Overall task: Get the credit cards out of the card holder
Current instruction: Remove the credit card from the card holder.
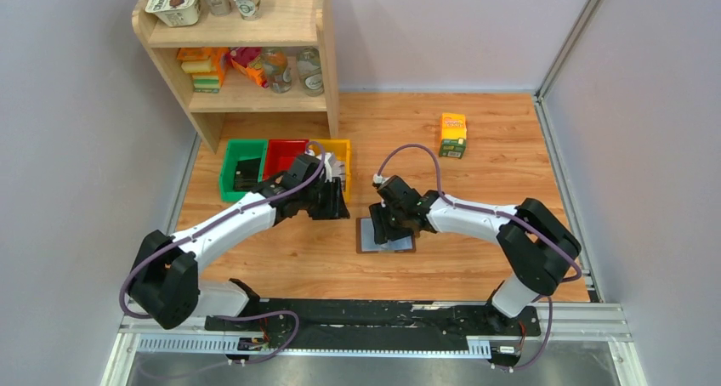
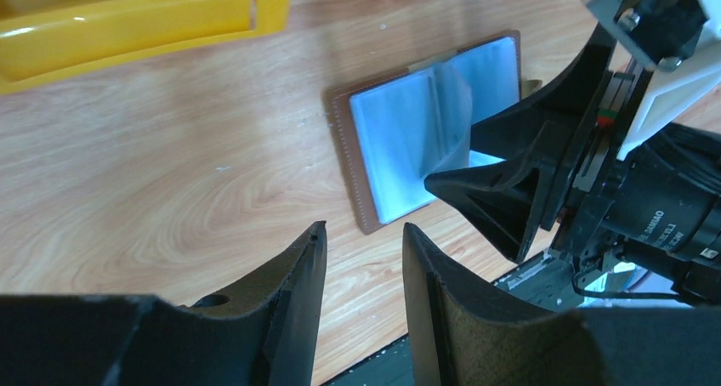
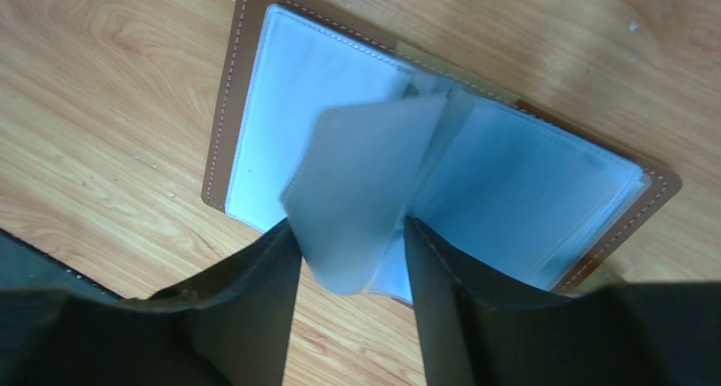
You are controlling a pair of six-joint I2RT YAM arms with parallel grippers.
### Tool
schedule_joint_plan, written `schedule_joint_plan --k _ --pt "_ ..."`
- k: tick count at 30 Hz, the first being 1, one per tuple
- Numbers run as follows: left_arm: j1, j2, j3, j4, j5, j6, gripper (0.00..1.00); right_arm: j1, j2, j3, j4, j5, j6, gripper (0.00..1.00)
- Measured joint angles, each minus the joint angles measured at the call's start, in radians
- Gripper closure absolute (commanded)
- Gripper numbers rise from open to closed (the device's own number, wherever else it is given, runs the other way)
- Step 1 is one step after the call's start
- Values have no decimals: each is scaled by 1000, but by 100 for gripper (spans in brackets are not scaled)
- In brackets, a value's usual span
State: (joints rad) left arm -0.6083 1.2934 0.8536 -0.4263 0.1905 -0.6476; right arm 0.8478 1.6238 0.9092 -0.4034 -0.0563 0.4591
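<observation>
Card holder [image 3: 281,105] lies open flat directly beneath our right gripper [image 3: 352,233], whose jaws stand apart astride one raised sleeve [image 3: 366,165]. We judge the sleeves limp and slick and the cards stiffer, though none shows; a card's exposed edge is the place to pinch. Our left gripper [image 2: 364,237], parted and empty, hovers nearby.

Card holder [image 1: 384,235] lies open and flat, inside up, near the middle of the wooden worktop [image 1: 476,148]. Brown leather cover with pale stitching along the edge frames pale grey-blue clear sleeves [image 3: 323,88] on both halves. One sleeve page [image 3: 366,190] stands lifted off the spine, curled and tilted over the left half; the rest lie flat, contents not discernible.
</observation>
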Motion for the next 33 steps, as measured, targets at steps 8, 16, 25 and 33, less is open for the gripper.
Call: schedule_joint_plan --k 8,16,25,33 --pt "-53 119 25 39 45 -24 55 -56 -26 -66 90 -145 -3 56" --pt "-100 225 78 53 67 -29 62 -128 -66 -144 164 -269 0 56" --pt "-106 298 86 44 81 -43 61 -169 -75 -176 195 -322 13 59" --pt "-111 379 86 29 55 -44 81 -179 -138 -174 111 -220 24 54"
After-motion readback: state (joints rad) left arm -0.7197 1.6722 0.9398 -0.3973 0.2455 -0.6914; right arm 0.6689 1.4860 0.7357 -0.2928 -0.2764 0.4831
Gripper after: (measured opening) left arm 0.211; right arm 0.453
